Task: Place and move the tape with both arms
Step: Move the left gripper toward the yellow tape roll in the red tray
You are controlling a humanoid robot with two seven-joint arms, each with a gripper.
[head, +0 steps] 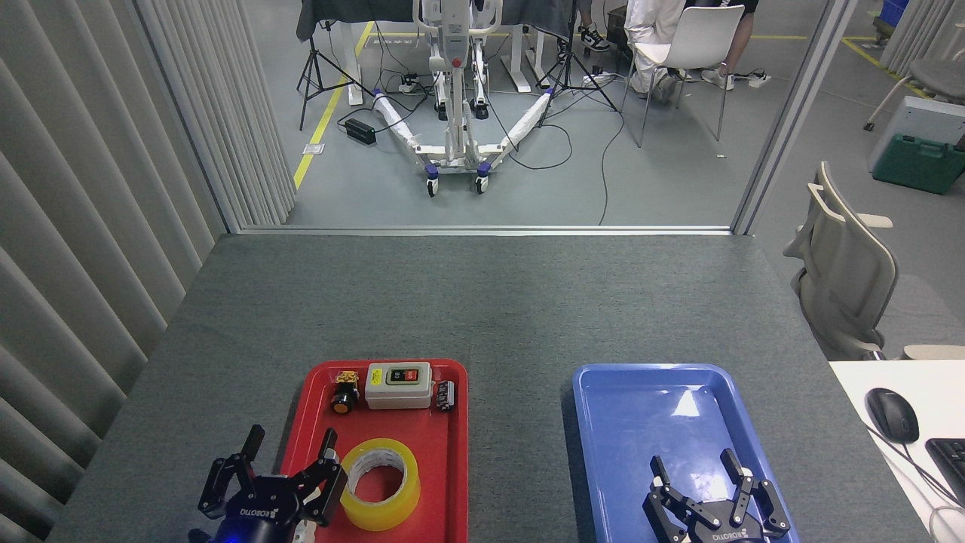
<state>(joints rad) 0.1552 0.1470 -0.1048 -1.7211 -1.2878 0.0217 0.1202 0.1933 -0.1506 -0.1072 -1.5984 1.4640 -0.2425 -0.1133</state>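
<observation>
Two trays sit side by side on the grey worktop (482, 302), a red tray (452, 452) on the left and a blue tray (603, 437) on the right, well apart; the tape (381, 483) lies flat in the near half of the red tray, its white core facing up; the left gripper (290, 456) hangs at the near left corner of that tray, its jaws spread wide, with one finger over the worktop just outside the rim and the other finger (329, 452) over the tray, just beside the roll's left edge; whether that finger touches the roll I cannot tell, and the jaws hold nothing; the right gripper (695, 471) hovers over the near part of the blue tray, its jaws likewise spread wide with nothing between them; along the far end of the red tray lie a grey switch box (398, 385) with two buttons, a small yellow-faced push button (344, 398) to its left and a small dark part (445, 395) to its right.
</observation>
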